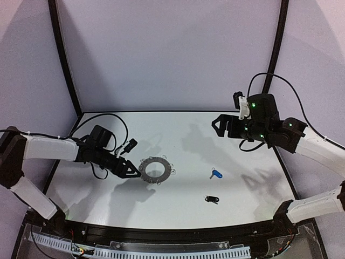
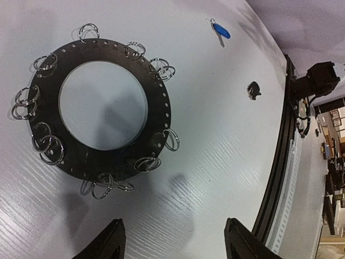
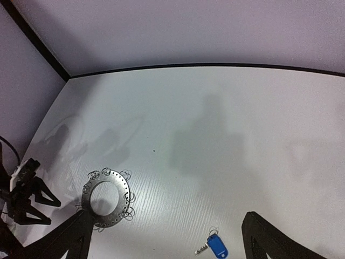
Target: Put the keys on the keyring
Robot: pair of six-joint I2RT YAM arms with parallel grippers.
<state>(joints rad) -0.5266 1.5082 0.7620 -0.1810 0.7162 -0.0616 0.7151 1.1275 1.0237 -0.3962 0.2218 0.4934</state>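
Note:
The keyring, a flat dark ring fringed with small wire loops, lies flat on the white table left of centre; it fills the left wrist view and shows small in the right wrist view. The blue-headed key lies right of centre, also in the left wrist view and the right wrist view. The black-headed key lies nearer the front, also in the left wrist view. My left gripper is open and empty, just left of the ring. My right gripper is open and empty, raised at the back right.
The white table is bounded by a black rim and pale curved walls. A black cable loops by the left arm. A ribbed rail runs along the near edge.

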